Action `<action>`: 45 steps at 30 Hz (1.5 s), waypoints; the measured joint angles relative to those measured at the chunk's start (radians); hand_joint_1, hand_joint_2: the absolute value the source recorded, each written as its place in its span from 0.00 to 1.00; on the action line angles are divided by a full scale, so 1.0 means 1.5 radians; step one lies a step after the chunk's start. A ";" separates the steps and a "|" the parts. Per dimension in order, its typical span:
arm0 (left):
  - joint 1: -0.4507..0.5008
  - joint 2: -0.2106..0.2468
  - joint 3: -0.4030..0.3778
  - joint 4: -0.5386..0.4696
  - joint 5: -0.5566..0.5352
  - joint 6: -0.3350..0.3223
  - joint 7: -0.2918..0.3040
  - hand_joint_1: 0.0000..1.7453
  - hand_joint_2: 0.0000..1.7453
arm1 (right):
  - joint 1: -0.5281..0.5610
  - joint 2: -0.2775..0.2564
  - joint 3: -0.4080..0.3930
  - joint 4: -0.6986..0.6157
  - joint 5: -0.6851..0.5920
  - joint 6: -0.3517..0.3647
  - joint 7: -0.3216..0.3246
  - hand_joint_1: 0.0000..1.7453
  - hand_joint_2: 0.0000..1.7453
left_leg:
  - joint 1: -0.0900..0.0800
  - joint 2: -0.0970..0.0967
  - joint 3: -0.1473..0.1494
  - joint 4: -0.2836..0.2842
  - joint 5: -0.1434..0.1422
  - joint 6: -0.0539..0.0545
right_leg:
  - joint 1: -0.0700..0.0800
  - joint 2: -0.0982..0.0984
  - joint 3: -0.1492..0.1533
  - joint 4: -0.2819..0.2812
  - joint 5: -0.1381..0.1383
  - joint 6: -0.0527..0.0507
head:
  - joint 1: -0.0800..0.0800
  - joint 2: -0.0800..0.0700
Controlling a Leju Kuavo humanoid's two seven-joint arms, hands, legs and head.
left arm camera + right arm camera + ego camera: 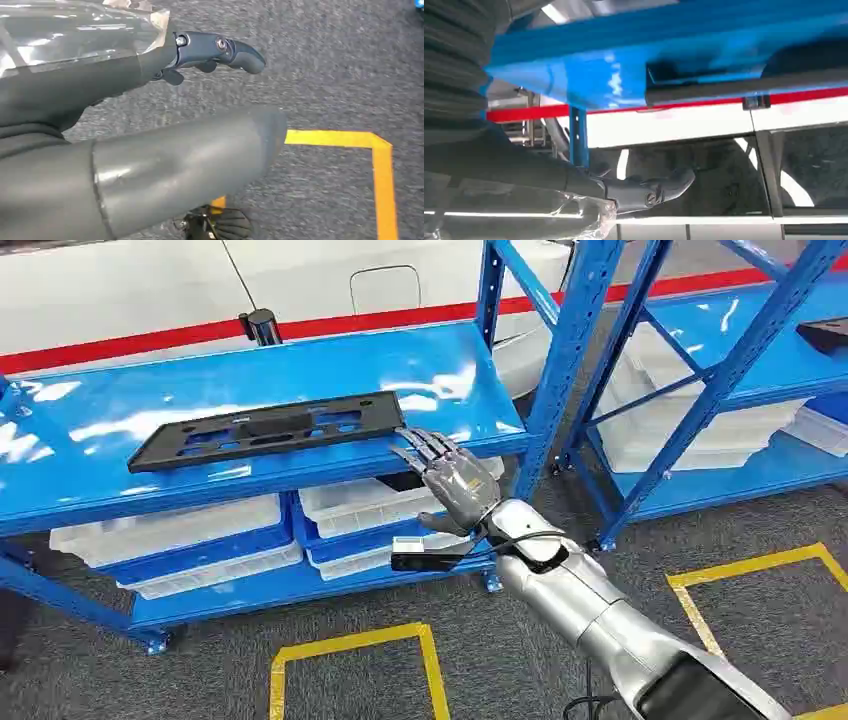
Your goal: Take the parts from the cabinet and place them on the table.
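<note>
A long flat black plastic part (268,429) with several cut-outs lies on the blue shelf (120,400) of the rack. My right hand (452,480) reaches up to the shelf's front edge, fingers straight and apart, fingertips (415,443) beside the part's right end; whether they touch it I cannot tell. The hand holds nothing. In the right wrist view the part's dark edge (744,86) lies on the blue shelf (589,75), with a finger (659,187) apart from it. My left hand (150,150) hangs over the grey floor, thumb and finger (220,50) extended, holding nothing.
White plastic bins (170,530) sit on the lower shelf. A second blue rack (760,330) with more white bins stands to the right. Blue uprights (570,350) stand close by my right arm. Yellow tape squares (350,645) mark the grey floor. A white vehicle (150,290) is behind.
</note>
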 joint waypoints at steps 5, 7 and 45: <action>-0.001 0.000 0.000 0.001 -0.001 0.000 -0.002 0.00 0.00 | 0.003 -0.003 -0.002 -0.001 0.000 -0.002 0.000 0.00 1.00 | -0.005 0.002 0.025 -0.029 -0.014 0.023 | 0.009 -0.002 0.005 0.010 -0.007 0.024 | -0.001 0.000; -0.003 -0.001 0.000 0.001 -0.001 0.000 -0.004 0.00 0.00 | -0.003 -0.005 -0.003 -0.001 -0.001 -0.002 0.000 0.00 1.00 | -0.008 0.001 0.033 -0.031 -0.018 0.029 | 0.008 -0.005 -0.026 0.074 -0.028 0.017 | 0.001 0.000; -0.002 -0.005 0.000 0.001 -0.007 0.000 -0.004 0.00 0.00 | 0.002 -0.001 -0.005 -0.003 -0.004 -0.003 -0.001 0.00 1.00 | -0.005 -0.005 0.050 -0.033 -0.029 0.018 | 0.007 -0.010 -0.070 0.029 0.042 0.026 | 0.002 0.000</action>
